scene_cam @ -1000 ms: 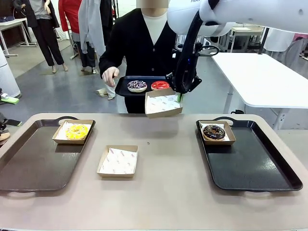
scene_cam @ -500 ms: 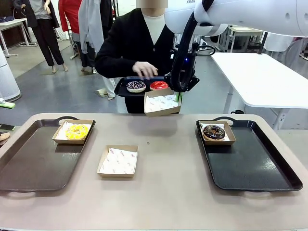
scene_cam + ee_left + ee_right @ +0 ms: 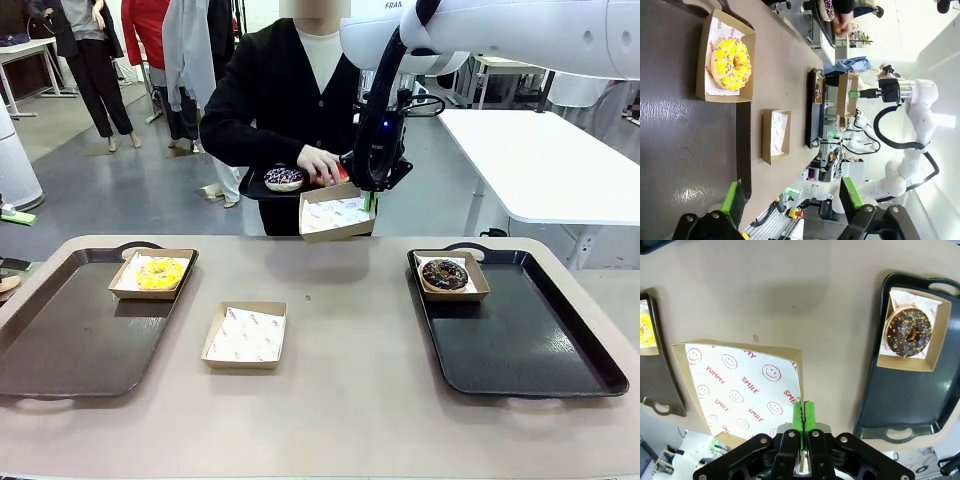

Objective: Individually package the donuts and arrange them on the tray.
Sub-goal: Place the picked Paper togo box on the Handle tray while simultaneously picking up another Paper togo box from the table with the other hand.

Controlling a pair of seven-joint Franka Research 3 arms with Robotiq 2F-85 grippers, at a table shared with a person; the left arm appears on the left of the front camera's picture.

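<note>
Firstly, in the front view the right gripper (image 3: 371,203) was raised above the far edge of the beige table (image 3: 350,410). Its fingers were clamped on the right rim of an empty brown cardboard carton lined with white printed paper (image 3: 335,214), which hung tilted in the air. Just behind it a person held a small black tray (image 3: 258,190) carrying the white-purple sprinkled ring donut (image 3: 284,178). The person's hand (image 3: 320,163) was on the glossy red ring donut (image 3: 341,174) beside it, covering most of it. The yellow-frosted ring donut (image 3: 160,272) sat in a like carton at the far corner of the large dark left tray (image 3: 70,340). The dark chocolate ring donut (image 3: 445,275) sat in another carton at the far corner of the large black right tray (image 3: 520,350). A second empty lined carton (image 3: 246,335) lay flat on the table between the trays, nearer the left one. Next, in the left wrist view the left gripper (image 3: 790,197) was over the left tray, its green-padded fingers wide apart with nothing between them; the yellow donut lay ahead in its carton. Lastly, in the right wrist view the green pads were pressed together on the held carton's rim, and the chocolate donut was seen below on the right tray.
</note>
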